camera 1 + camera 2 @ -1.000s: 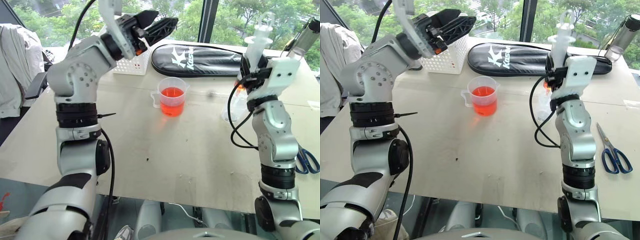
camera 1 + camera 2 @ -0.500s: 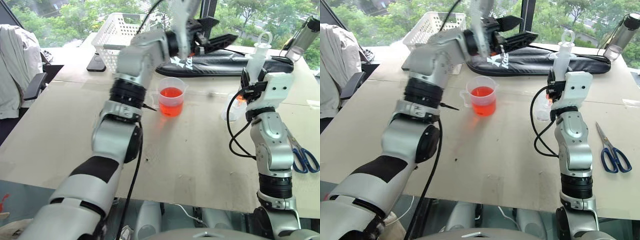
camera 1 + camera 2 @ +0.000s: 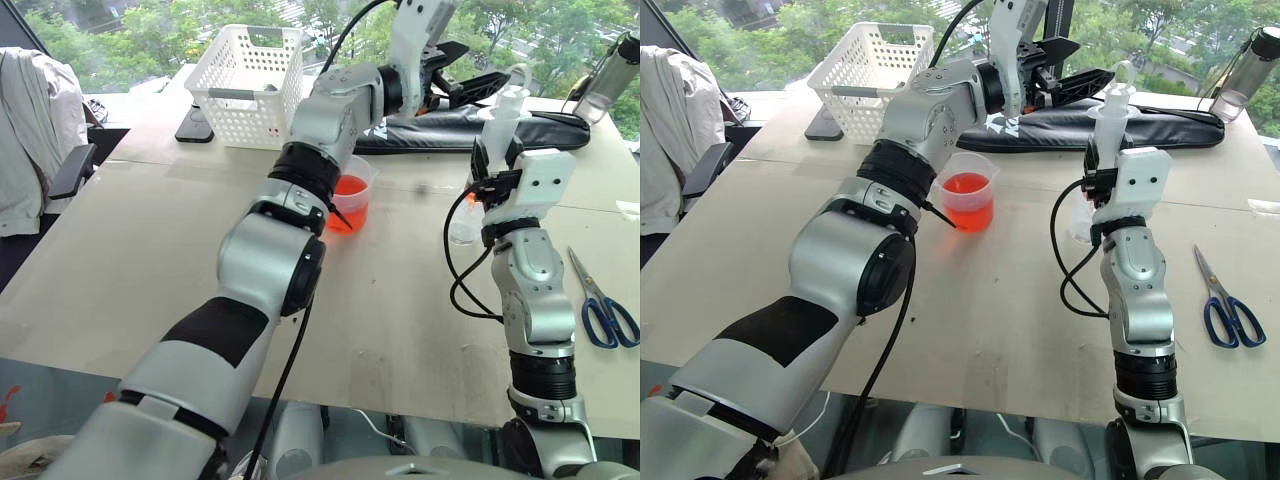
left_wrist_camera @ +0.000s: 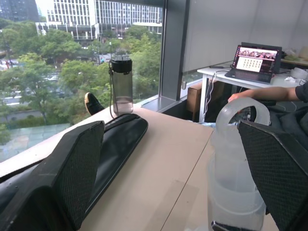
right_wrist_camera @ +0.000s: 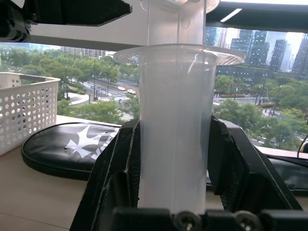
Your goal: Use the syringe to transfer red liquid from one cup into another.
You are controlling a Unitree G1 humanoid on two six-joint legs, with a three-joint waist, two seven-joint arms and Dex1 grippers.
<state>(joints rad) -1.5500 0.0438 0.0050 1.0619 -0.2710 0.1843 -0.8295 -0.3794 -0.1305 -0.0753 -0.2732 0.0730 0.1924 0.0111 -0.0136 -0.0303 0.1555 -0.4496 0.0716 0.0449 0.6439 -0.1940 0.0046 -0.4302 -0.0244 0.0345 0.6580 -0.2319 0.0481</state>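
Observation:
My right gripper is shut on the barrel of the clear syringe, holding it upright above the table's right side. In the right wrist view the barrel sits clamped between both fingers. My left arm reaches across the table, and its gripper is open at the top of the syringe. The plunger ring stands inside the gap, close to one finger. The handled beaker with red liquid stands mid-table, partly behind my left arm. The small clear cup sits just behind my right wrist.
A white basket and a dark phone stand at the back left. A black pouch lies along the back. A bottle stands at the back right corner. Scissors lie near the right edge. A person's arm rests by a laptop beyond.
My left arm has swung from over the basket rightward across the table to the syringe's top, gripper still open. The right gripper has sunk slightly with the syringe.

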